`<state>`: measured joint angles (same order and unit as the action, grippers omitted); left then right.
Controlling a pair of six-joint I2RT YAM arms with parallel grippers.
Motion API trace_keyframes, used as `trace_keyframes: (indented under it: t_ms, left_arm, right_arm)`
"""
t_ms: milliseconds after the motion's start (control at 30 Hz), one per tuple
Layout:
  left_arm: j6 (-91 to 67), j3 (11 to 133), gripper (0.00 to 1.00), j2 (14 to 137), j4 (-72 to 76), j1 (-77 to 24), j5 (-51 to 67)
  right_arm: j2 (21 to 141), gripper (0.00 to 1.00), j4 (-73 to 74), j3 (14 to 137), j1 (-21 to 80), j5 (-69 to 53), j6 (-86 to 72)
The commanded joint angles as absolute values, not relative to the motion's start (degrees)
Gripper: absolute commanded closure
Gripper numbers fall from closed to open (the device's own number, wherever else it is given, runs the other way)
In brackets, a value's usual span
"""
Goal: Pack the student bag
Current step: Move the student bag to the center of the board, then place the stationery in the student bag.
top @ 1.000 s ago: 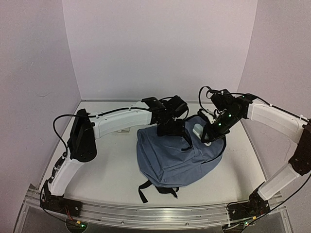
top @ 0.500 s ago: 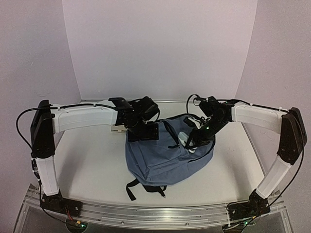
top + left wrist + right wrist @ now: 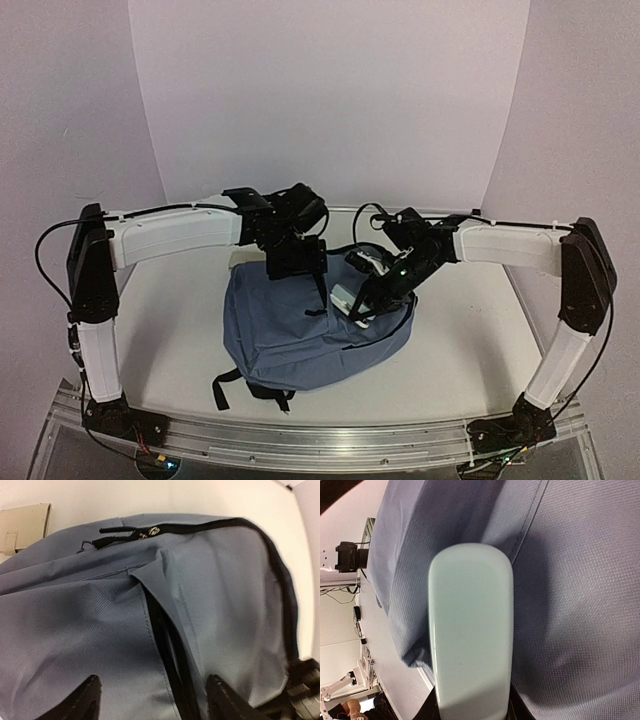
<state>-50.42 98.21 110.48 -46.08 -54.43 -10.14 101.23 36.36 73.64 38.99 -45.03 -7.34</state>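
Observation:
The slate-blue student bag [image 3: 300, 330] lies flat on the table, black straps at its near end. My left gripper [image 3: 297, 262] sits at the bag's far edge. In the left wrist view its fingers [image 3: 87, 700] straddle a fold of the bag [image 3: 100, 630] with a black zipper line running between them, and it is closing on that fabric. My right gripper [image 3: 372, 292] is shut on a pale mint oblong case [image 3: 350, 298]. In the right wrist view the case [image 3: 470, 630] lies against the bag fabric [image 3: 580, 605], its front end at a fold, with the gripper [image 3: 470, 712] at the bottom edge.
A beige flat item [image 3: 22, 527] lies on the white table just beyond the bag's far edge. Purple walls [image 3: 330, 100] close in the back and both sides. A metal rail [image 3: 320, 440] runs along the near edge.
Both grippers have moved left, and the bag has slid left with them. The mint case stayed in the right gripper against the bag's top.

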Motion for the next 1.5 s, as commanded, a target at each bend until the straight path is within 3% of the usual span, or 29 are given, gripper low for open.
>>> trace_keyframes:
  t_ms: [0,133,333,467,600,1033,1233,1467]
  left_arm:
    - [-50.6,102.5,0.35,115.3,-51.0,-54.7,-9.5]
    - [-52.4,102.1,0.39,115.1,-51.5,-55.5,-12.5]
    - [-54.3,92.3,0.3,105.3,-41.3,-56.0,-15.0]
    - [-55.5,89.0,0.32,100.8,-41.6,-56.1,-17.5]
    - [-55.5,93.7,0.38,105.3,-49.3,-56.1,-17.4]
    - [-52.1,104.8,0.38,119.7,-49.3,-56.6,-12.2]
    - [-51.4,104.9,0.26,119.8,-47.7,-56.7,-12.1]
    - [-51.2,113.3,0.36,126.8,-61.8,-56.8,-14.1]
  right_arm:
    - [95.9,1.0,38.5,72.1,40.3,-45.2,-6.8]
    - [92.4,1.0,38.5,71.9,39.7,-41.5,-7.0]
    - [90.9,1.0,38.8,72.0,38.7,-39.6,-5.9]
    - [91.0,1.0,39.3,73.8,38.8,-38.6,-5.3]
    - [91.7,1.0,39.8,74.8,38.8,-38.0,-5.3]
    - [89.4,1.0,40.9,75.0,38.8,-34.9,-4.8]
    - [88.7,1.0,40.9,75.0,38.8,-34.7,-4.7]
    - [88.9,1.0,41.2,76.0,38.8,-34.4,-4.8]
